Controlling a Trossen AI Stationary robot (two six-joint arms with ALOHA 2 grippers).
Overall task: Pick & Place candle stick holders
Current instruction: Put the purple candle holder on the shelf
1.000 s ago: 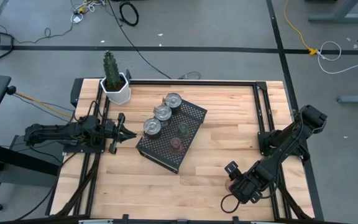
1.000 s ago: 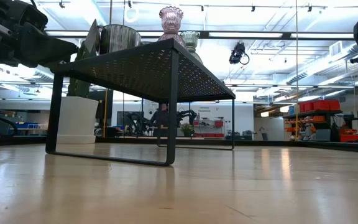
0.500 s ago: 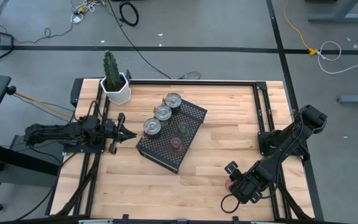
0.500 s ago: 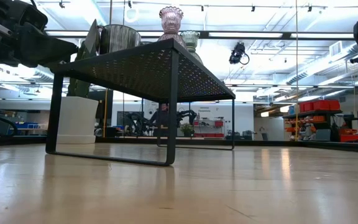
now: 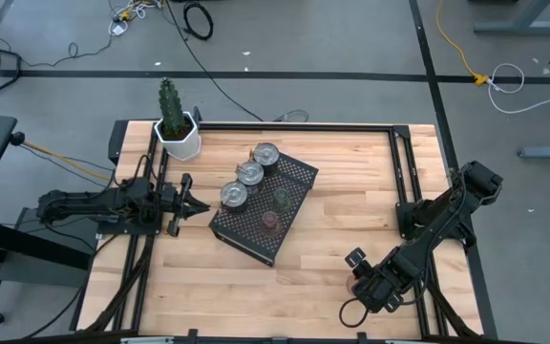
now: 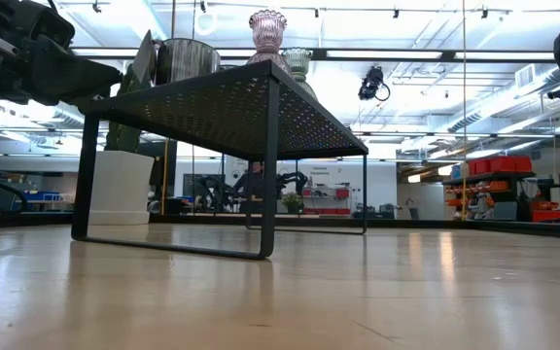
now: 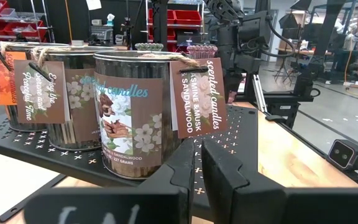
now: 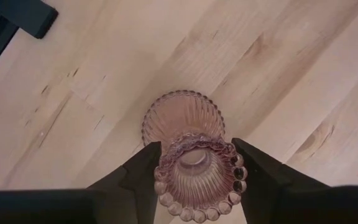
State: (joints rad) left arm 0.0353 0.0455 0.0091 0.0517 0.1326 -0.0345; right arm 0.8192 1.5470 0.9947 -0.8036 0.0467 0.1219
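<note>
Holding one pink holder (image 8: 194,163) in right pincer (image 8: 194,180); two on tray (image 5: 299,175).

White hexagonal pot (image 5: 179,139) with a tall green cactus (image 5: 169,103) at far left corner of pale wooden tabletop (image 5: 342,215). Black perforated metal tray on legs (image 5: 294,191) stands mid-table, set askew. Black cables (image 5: 199,19) trail across grey floor beyond.

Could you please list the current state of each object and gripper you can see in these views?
Pink glass holder: upright on the table, between the right gripper's fingers.
Right gripper: closed around that holder.
Left gripper: shut, empty, beside the tray.
Black tray: standing on its legs, loaded.
Three candle tins: upright in a row on the tray.
Cactus pot: upright at the table corner.
</note>
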